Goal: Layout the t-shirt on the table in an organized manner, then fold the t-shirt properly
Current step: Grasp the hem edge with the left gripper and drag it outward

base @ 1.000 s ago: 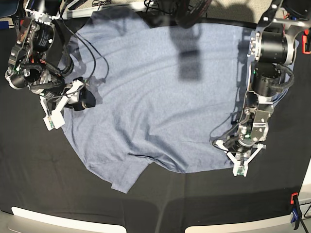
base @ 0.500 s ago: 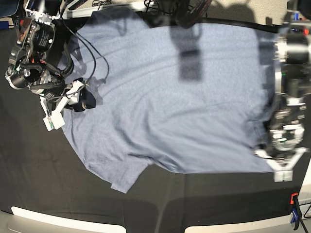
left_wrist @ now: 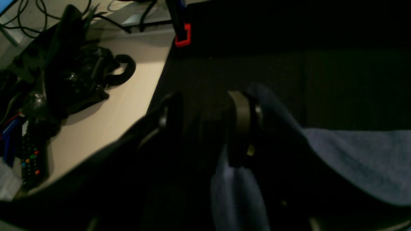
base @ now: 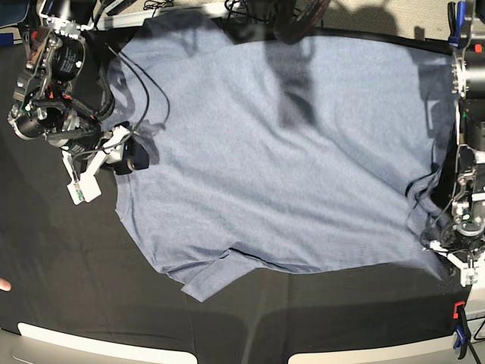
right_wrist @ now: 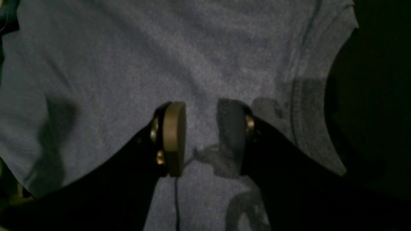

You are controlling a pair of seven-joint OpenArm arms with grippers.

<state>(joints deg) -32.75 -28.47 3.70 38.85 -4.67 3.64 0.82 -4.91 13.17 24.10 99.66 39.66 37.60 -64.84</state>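
Observation:
The light blue-grey t-shirt [base: 280,159] lies spread over most of the black table [base: 68,265], with one sleeve folded at the front left. My left gripper [base: 463,271] sits at the shirt's front right corner near the table's right edge. In the left wrist view the left gripper [left_wrist: 205,115] is open, with bare table in the gap and the t-shirt [left_wrist: 353,154] draped against the right finger [left_wrist: 239,125]. My right gripper [base: 106,171] hovers at the shirt's left edge. In the right wrist view the right gripper [right_wrist: 202,134] stands part open well above the t-shirt [right_wrist: 128,57].
An orange and blue clamp [base: 458,315] grips the table's front right corner, a blue clamp [base: 455,15] the back right. A red clamp [left_wrist: 183,35] and a beige desk [left_wrist: 122,106] with black gear lie beyond the edge. Cables trail from the right arm over the shirt.
My left gripper has pulled the shirt's front right corner out to the right edge, spreading the cloth, and its fingers have parted. The right arm has stayed put.

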